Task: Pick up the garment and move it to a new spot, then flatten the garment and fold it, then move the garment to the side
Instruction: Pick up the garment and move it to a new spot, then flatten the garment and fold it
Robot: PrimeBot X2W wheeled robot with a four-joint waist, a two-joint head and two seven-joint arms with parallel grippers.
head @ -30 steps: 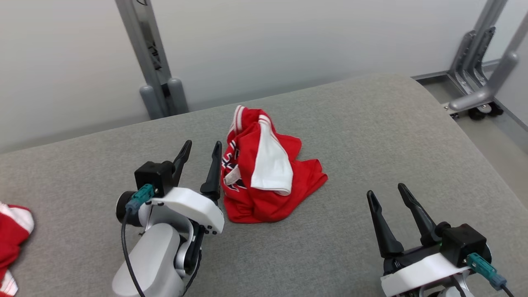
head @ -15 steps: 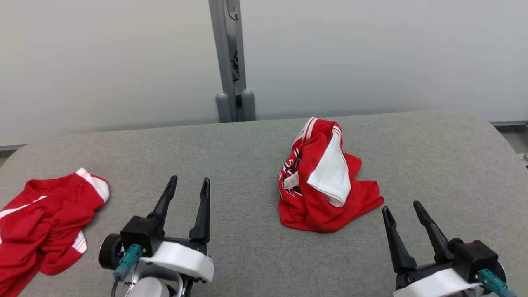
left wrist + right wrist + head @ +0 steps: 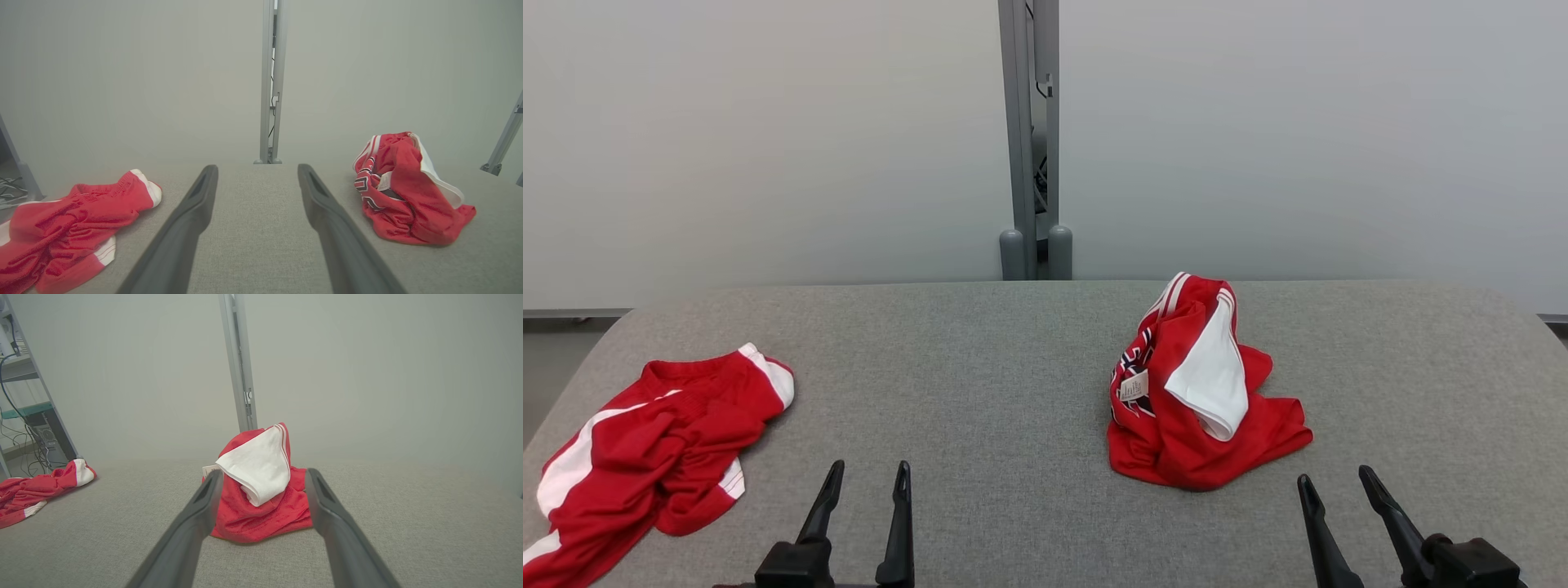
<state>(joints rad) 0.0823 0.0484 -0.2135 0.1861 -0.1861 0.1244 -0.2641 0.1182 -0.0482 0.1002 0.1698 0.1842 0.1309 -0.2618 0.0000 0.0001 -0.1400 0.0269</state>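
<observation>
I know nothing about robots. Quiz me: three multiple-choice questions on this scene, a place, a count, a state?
1. Where is the heaped garment with the white panel? A) grey table, robot's right B) table, far left C) floor
2. How many red garments lie there? A) one B) two C) three
3. The left gripper and right gripper are: A) both open, empty B) both shut C) holding cloth
Answers: 1 A, it lies before the right gripper; 2 B, a second garment lies far left; 3 A, jaws spread, nothing between.
</observation>
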